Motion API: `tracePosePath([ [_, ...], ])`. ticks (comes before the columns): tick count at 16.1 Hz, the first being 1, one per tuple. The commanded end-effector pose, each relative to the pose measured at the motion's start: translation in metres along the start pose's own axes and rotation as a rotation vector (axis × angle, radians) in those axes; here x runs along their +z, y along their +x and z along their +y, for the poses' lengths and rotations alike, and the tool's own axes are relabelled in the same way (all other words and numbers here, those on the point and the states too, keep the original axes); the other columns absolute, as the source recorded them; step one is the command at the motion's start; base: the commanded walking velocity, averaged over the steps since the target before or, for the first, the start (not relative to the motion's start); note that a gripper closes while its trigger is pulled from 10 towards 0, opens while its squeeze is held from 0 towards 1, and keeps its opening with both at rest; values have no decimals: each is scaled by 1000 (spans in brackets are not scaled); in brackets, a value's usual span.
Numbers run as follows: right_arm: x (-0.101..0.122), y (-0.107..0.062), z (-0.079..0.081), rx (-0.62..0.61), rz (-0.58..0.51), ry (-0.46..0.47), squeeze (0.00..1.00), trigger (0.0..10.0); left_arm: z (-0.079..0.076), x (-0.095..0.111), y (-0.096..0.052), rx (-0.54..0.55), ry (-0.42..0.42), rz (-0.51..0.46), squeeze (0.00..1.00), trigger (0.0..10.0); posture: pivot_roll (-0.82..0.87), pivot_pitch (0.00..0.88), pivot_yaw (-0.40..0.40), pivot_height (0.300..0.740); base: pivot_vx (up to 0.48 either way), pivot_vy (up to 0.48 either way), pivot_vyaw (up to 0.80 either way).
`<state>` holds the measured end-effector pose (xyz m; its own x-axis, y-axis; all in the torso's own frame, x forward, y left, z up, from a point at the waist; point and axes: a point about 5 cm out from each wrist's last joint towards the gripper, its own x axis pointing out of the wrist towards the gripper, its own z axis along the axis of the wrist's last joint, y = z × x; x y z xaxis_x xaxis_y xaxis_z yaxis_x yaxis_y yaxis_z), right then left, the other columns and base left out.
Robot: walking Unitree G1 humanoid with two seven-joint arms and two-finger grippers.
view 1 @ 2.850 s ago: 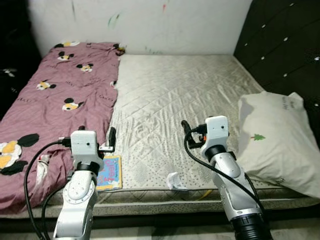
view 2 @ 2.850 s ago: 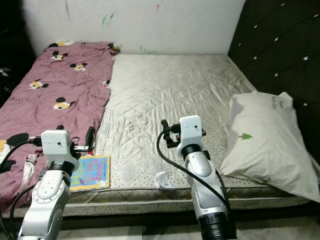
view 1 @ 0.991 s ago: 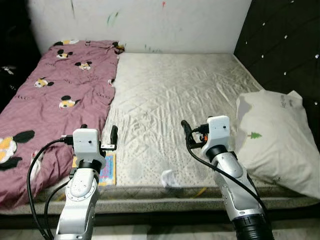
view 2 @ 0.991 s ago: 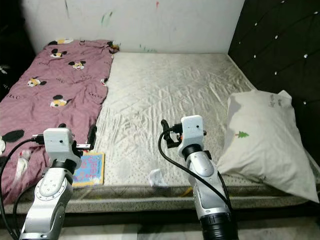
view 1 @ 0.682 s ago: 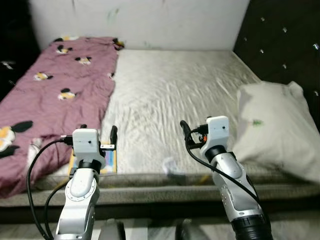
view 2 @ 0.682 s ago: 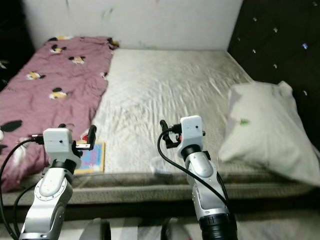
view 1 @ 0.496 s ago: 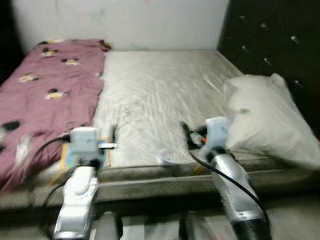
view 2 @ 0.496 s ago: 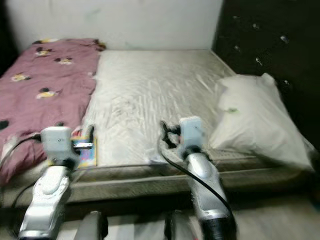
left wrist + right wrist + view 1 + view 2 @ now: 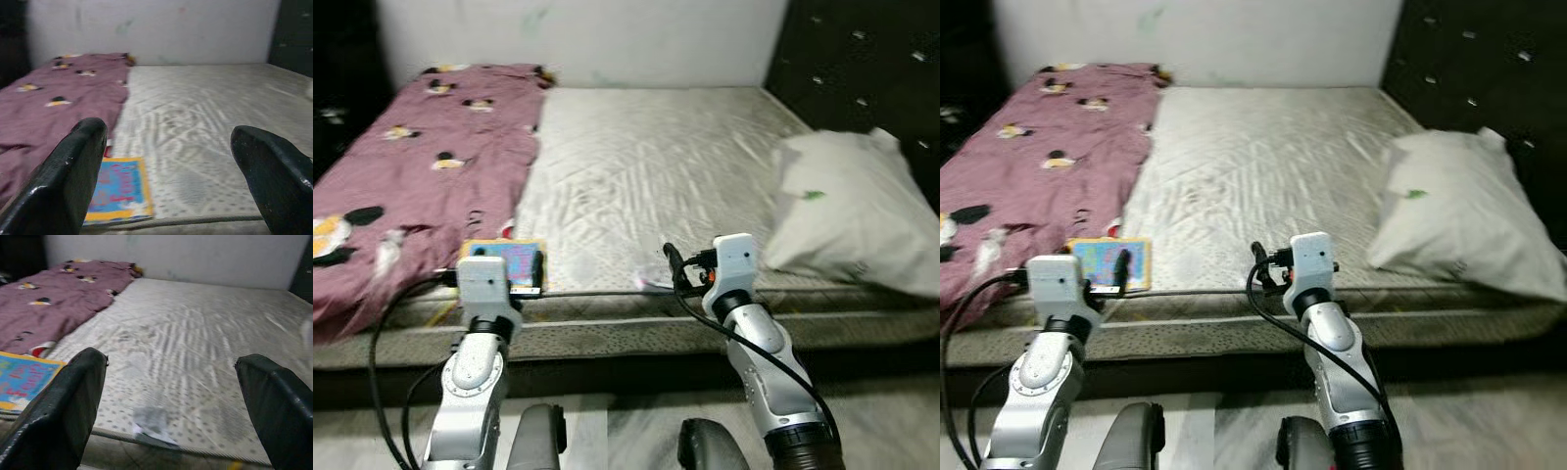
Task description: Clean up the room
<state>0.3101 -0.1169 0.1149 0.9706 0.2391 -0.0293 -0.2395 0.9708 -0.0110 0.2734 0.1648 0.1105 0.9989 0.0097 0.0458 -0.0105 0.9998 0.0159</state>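
Both arms raised forward, left gripper [image 9: 166, 176] and right gripper [image 9: 171, 406] jaws spread wide.

Home bedroom — bare quilted mattress [image 9: 646, 166], cartoon-print pink blanket [image 9: 421, 166], pillow [image 9: 852, 211]

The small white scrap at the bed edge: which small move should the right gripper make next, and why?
Probably ease the right gripper forward and down toward the white scrap. Its fingers stand open and empty, held short of the mattress edge, and the scrap lies at that near edge straight ahead between them. The left gripper faces the picture book instead.
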Motion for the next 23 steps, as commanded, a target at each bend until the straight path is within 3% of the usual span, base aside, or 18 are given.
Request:
tracePosePath([
  [1,5,3,-1,1,-15,-4,0,10000,0,5,2,-11,-6,-22,0,10000,-56,0,-20,615,0,0,0],
  [10,3,4,0,17,-8,-17,0,10000,-4,4,2,-34,-18,-24,0,10000,-54,0,-21,615,0,0,0],
  [23,2,6,3,26,-7,-18,0,10000,-5,6,3,-47,-18,-28,0,10000,-54,0,-16,615,318,0,0],
])
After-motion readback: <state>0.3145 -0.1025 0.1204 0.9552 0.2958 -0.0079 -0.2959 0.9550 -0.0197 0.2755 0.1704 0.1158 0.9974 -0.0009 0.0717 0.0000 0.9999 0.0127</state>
